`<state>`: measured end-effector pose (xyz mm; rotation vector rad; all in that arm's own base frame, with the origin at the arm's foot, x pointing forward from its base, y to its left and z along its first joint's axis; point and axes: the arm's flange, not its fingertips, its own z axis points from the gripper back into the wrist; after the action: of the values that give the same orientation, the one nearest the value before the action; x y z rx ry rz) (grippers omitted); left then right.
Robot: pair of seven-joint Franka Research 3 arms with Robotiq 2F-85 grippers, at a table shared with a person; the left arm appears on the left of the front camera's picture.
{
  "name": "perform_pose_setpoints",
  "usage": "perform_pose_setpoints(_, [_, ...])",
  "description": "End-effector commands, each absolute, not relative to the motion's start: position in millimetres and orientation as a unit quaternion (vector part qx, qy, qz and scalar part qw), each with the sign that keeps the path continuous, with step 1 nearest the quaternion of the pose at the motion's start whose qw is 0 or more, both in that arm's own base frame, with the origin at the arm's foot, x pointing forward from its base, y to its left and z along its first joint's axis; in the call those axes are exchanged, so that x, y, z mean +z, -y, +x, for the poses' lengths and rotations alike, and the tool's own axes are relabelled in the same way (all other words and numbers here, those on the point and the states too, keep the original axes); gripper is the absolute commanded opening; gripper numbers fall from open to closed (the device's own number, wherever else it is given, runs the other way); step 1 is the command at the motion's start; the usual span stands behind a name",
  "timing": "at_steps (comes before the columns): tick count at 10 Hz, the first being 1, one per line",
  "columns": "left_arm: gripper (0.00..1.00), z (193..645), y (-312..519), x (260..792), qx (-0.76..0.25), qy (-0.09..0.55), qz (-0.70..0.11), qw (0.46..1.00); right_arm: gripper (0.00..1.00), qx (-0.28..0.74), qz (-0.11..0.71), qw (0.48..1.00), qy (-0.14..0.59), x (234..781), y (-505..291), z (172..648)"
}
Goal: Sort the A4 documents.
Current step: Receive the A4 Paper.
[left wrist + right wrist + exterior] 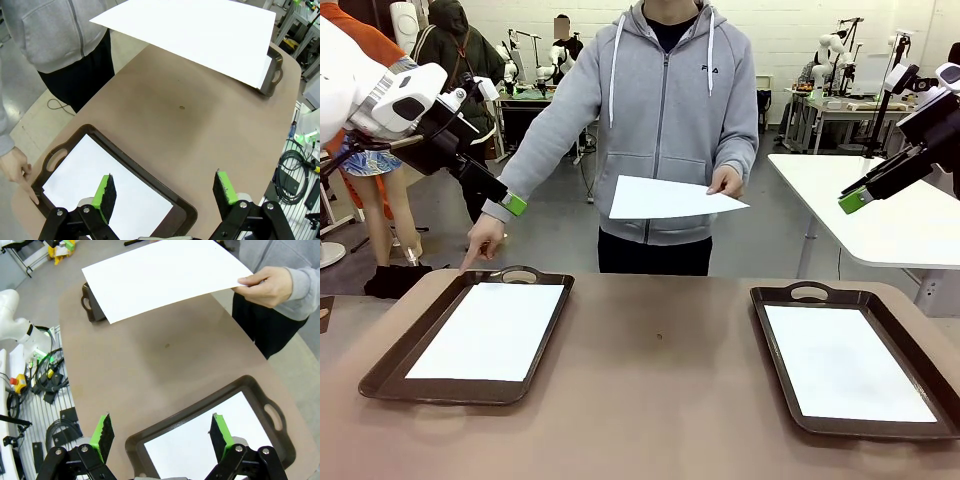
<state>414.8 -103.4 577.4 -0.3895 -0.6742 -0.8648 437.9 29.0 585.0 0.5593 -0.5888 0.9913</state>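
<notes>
A person is standing at the far side of the bench (660,380), offering one of the A4 documents, the held sheet (670,198), flat in one hand (726,181) while the other hand (483,240) is pointing down beside the left tray (380,378).

The main risk, as I judge it, is the handover: the sheet is thin and pinched at one corner only, so it may be sagging or swinging as jaws close in, and a grip on the very edge could crease it or let it slip. An arm reaching toward the left tray could also meet the pointing hand.

The left gripper (513,205) is hanging with jaws fully apart and empty; the held sheet lies well away from it, at similar height, and a tray sheet (100,190) sits below. The right gripper (854,200) is likewise wide open, holding nothing, well apart from the held sheet, above the right tray (860,428) and its sheet (845,365).
</notes>
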Motion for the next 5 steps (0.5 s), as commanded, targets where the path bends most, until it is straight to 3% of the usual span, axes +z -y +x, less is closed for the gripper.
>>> perform_pose_setpoints(1, [1.0,414.4,102.6,577.9,-0.408,0.319,-0.184,0.835,1.0,0.462,0.261,0.802,0.275,585.0,-29.0,437.9])
perform_pose_setpoints(5, [1.0,414.4,102.6,577.9,-0.408,0.319,-0.184,0.835,1.0,0.448,0.272,0.814,0.252,578.6,-31.0,447.2])
